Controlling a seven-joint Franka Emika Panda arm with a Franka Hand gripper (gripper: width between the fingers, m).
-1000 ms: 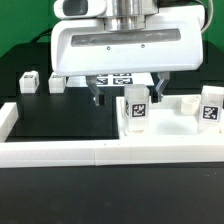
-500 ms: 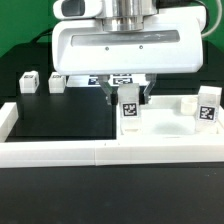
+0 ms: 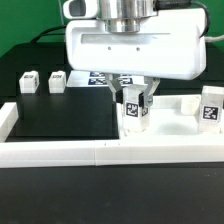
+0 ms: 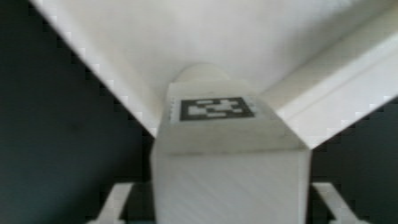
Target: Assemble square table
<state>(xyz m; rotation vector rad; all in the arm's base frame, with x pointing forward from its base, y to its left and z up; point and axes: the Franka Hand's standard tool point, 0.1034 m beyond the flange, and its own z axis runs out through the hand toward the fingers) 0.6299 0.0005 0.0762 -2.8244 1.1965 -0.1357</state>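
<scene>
Gripper: the gripper is seen pinching a leg block. One finger is pressed against each side, and the jaws are held partly apart by the block's width.
Held part: the leg block is held upright, its black-white tag shown at a slant in the wrist view. Its base is still resting.
Arm pose: the fingers are pointed straight down, and the broad white hand body is set directly above the block.
In front: a long white border wall is laid across the table, with bare black table before it, just in front of the held block.
Table top: the white table top is placed behind the wall, toward the exterior view's right. The held block is found at its edge on the exterior view's left.
Open room: bare black table is seen on the exterior view's left of the gripper.
Right side: a second leg block is stood upright, apart from the gripper.
Far edge: a third leg block and a fourth leg block are set near each other, well apart from the gripper.
Behind: the marker board is partly hidden by the hand.
</scene>
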